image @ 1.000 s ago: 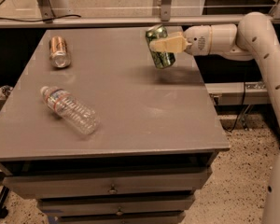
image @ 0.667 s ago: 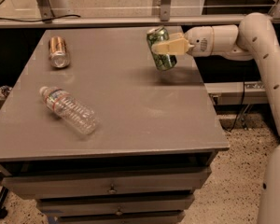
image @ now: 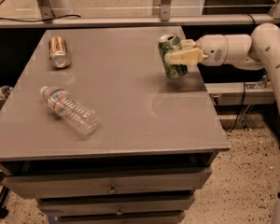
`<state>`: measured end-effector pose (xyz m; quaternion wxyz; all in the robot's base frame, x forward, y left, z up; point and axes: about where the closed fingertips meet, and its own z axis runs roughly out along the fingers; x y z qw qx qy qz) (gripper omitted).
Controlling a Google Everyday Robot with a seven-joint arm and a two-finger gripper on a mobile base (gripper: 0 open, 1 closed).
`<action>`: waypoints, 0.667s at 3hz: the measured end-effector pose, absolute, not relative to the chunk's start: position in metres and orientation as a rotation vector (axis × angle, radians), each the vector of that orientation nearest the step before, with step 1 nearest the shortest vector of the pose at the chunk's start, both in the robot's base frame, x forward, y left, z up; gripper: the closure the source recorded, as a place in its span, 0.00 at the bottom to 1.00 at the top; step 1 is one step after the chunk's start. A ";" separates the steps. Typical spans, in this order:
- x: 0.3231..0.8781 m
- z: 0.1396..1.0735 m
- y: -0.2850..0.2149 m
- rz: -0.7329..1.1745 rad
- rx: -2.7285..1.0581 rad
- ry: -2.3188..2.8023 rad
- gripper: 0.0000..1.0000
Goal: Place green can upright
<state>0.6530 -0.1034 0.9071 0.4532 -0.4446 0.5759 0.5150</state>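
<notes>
Site check, items counted on grey table: 2 cans, 1 bottle.

1. Green can: far right part of table, close to right edge. Stands approx. upright, top leaning slightly left. Cannot tell whether its base touches the tabletop.
2. Gripper: 1 unit, on a white arm reaching in from the right. Cream fingers clamped on the green can's upper half, one on the near side, the other partly hidden behind the can.
3. Copper-orange can: far left of table, lying on its side, silver end toward near side. Well apart from the green can.
4. Clear plastic bottle: near left, lying on its side, cap end pointing far-left.

Below tabletop: 2 drawer fronts w/ knobs visible.
</notes>
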 end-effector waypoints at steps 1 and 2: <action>0.640 0.902 -0.112 1.289 -1.123 1.338 1.00; 0.632 0.897 -0.122 1.299 -1.114 1.271 1.00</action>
